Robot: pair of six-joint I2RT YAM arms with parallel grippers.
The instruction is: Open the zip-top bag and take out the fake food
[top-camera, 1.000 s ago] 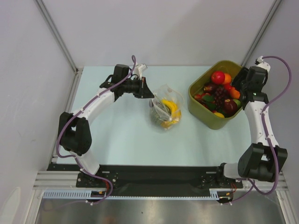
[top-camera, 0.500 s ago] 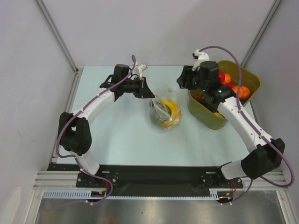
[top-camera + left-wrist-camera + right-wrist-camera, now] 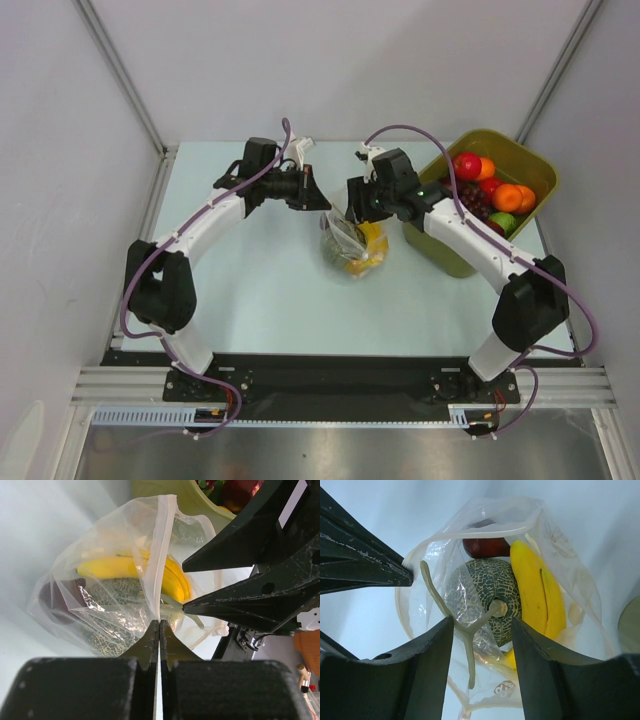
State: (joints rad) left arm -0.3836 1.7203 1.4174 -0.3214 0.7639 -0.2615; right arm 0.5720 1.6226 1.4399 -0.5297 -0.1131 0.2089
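The left gripper (image 3: 314, 195), just left of centre in the overhead view, is pinching one lip of the zip-top bag (image 3: 352, 238), jaws together on the plastic. At mid-frame the bag's mouth is gaping, with fake food (image 3: 365, 240) still inside: banana (image 3: 535, 590), melon (image 3: 492, 592), maroon piece (image 3: 482, 546). Right of it, the right gripper (image 3: 357, 205) is hovering over the opening, jaws apart and holding nothing. Opening is looking done to me; removal is already under way

Light: bright, even overhead; faint shadows on counter (image 3: 250, 290) around zip-top bag (image 3: 350, 245).
Glare: sheen on bag film.
Blur: left end effector (image 3: 159, 630) near body, soft.
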